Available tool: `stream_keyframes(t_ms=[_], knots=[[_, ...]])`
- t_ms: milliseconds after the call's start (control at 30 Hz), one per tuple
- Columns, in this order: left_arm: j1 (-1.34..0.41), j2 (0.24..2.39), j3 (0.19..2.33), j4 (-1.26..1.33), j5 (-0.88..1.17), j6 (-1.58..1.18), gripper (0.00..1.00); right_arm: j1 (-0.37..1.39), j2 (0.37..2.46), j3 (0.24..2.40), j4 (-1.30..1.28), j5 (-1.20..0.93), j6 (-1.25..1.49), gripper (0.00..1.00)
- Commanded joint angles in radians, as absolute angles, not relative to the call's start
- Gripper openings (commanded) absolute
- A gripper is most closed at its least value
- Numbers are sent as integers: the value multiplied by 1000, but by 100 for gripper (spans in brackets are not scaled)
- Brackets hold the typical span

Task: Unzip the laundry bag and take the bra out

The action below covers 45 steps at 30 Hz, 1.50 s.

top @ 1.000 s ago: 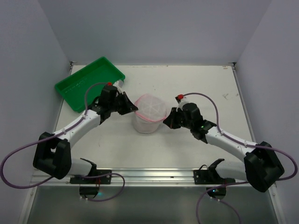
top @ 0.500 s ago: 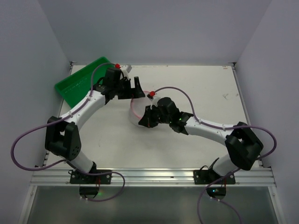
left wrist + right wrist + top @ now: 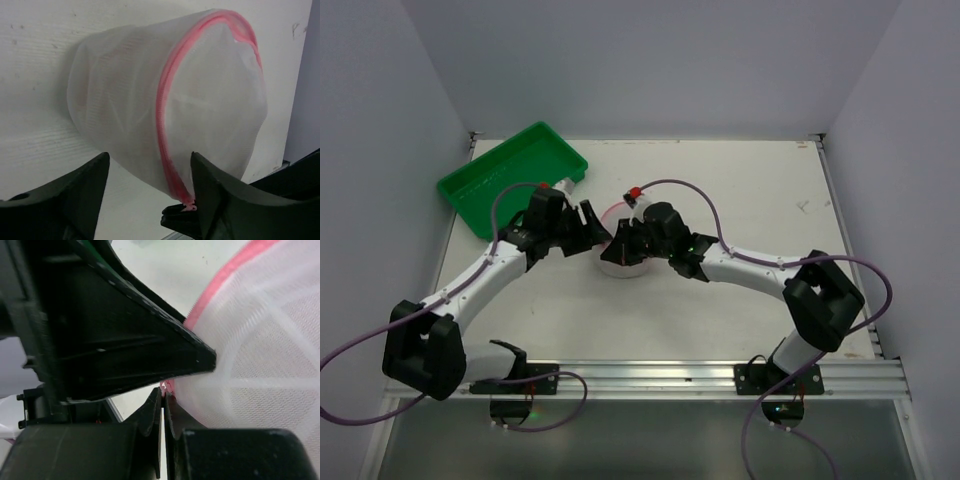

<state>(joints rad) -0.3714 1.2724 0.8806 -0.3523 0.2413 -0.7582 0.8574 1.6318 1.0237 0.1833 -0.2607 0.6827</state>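
Observation:
The laundry bag (image 3: 125, 100) is a white mesh pouch standing on the table, with a pink zipper (image 3: 165, 105) running round its rim. In the top view the bag (image 3: 625, 262) is mostly covered by both grippers. My left gripper (image 3: 149, 165) is open, its black fingers (image 3: 75, 200) on either side of the bag's lower edge. My right gripper (image 3: 163, 392) is shut on the pink zipper pull (image 3: 165, 386); its tips also show in the left wrist view under the zipper's end (image 3: 187, 205). The bra is hidden inside the bag.
A green tray (image 3: 510, 180) sits at the table's back left, behind my left arm. The left gripper's finger (image 3: 125, 340) crosses close above my right gripper. White walls enclose the table on three sides.
My left gripper stayed close to the bag's left side; its jaws opened wide, then narrowed partway. My right gripper moved well to the left, still shut.

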Motion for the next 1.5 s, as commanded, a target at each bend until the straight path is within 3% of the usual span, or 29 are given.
stream_keyframes(t_ms=[0,100,133,167,300,467,800,867,900,967,1000,1100,1200,1300,1467], knots=[[-417,1276,870,-244,288,-830,65,861,1634,1058,222,-244,690,0],[-422,1298,870,-236,270,-836,31,861,1612,1034,210,-238,684,0],[-422,1302,868,-235,262,-836,10,861,1602,1019,207,-236,674,0],[-420,1302,868,-232,258,-836,1,859,1571,985,190,-229,661,0],[-403,1301,882,-239,261,-821,0,832,1462,868,106,-170,582,0],[-390,1290,856,-244,268,-804,0,646,1367,718,8,-216,546,0],[-393,1198,652,-118,319,-888,0,630,1434,830,-72,-230,485,0],[-402,1125,573,-66,315,-937,9,630,1442,859,-86,-232,465,0],[-419,1097,546,-52,308,-954,22,630,1442,870,-93,-230,451,2],[-442,996,470,-25,262,-1002,42,630,1434,905,-130,-226,402,15],[-458,962,447,-20,249,-1012,68,630,1431,913,-141,-224,387,21],[-459,835,410,-54,186,-1026,95,630,1398,951,-204,-187,342,49],[-448,769,471,-155,120,-991,100,640,1335,979,-261,-143,328,67],[-428,785,538,-250,71,-931,100,663,1273,1009,-298,-81,318,78],[-387,909,603,-209,74,-870,92,712,1224,1071,-313,1,293,84]])
